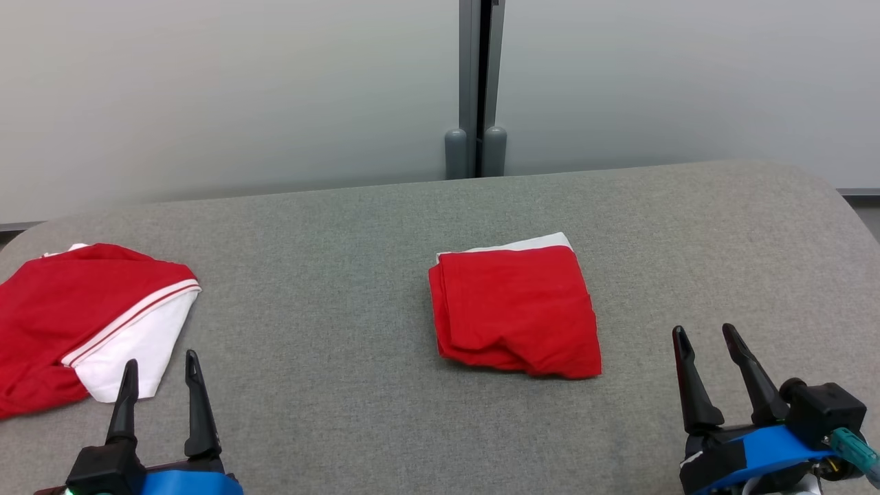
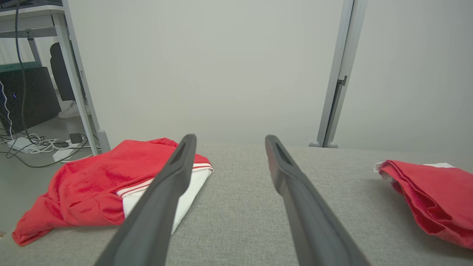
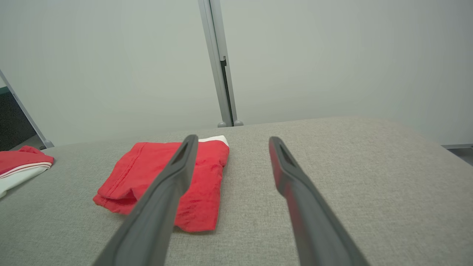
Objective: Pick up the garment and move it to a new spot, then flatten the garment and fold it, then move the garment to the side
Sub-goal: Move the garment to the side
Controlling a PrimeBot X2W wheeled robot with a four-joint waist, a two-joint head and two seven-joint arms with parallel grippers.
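Right now I see both jaws wide and empty: left gripper [image 1: 161, 359] near the loose red-and-white garment [image 1: 82, 309], right gripper [image 1: 703, 328] apart from the folded red garment [image 1: 515, 309] lying mid grey table [image 1: 330, 289]

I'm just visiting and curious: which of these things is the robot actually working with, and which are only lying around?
Job: folded red garment; left gripper; right gripper; grey table.
Lying about: rumpled red-and-white garment (perhaps another round's); floor cables; partition post.
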